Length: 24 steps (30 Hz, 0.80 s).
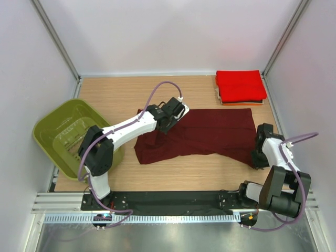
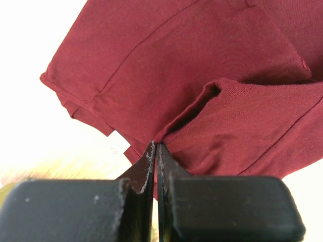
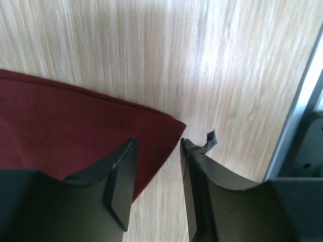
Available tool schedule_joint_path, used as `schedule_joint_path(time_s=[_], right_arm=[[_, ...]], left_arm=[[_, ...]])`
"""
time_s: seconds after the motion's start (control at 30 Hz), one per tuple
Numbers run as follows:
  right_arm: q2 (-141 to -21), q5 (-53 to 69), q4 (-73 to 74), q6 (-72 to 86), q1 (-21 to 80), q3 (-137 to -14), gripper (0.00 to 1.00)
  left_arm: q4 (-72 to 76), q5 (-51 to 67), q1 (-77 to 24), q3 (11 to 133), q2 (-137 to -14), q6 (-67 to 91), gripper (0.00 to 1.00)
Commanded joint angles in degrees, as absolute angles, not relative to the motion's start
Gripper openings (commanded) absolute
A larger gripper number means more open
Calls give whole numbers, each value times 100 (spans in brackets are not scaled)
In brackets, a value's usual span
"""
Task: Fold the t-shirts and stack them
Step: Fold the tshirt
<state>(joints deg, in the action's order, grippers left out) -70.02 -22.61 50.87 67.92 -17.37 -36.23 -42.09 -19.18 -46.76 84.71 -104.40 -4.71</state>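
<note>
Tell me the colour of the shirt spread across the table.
Dark maroon, plain; the shirt shows best in the left wrist view.

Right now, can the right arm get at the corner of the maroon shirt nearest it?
Probably yes. The right gripper hangs open over the corner of the maroon shirt, which lies flat on the table with nothing in between.

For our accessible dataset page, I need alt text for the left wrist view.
The left gripper, shut, pinches a raised fold of the dark maroon t-shirt. The shirt fills most of the frame, a hemmed edge at left, over a washed-out pale surface.
</note>
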Motion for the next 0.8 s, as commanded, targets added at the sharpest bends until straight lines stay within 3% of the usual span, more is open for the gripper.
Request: schedule_joint_path(time_s=[0.0,0.53,0.77], right_arm=[[-6497,-2514,5590,6961,-1723,-3762,46],[-6337,-2847,4843,6996,-1740,-2988,45],[-6424,-2839,4387,6908,-1740,-2936,21]], left_arm=[[-4245,-2030,-4676,8622,-10529,-492,0],[-4298,-1969,-4676,8622,-10538,-457,0],[-4289,-1960,-4676,8657,-10547,-404,0]])
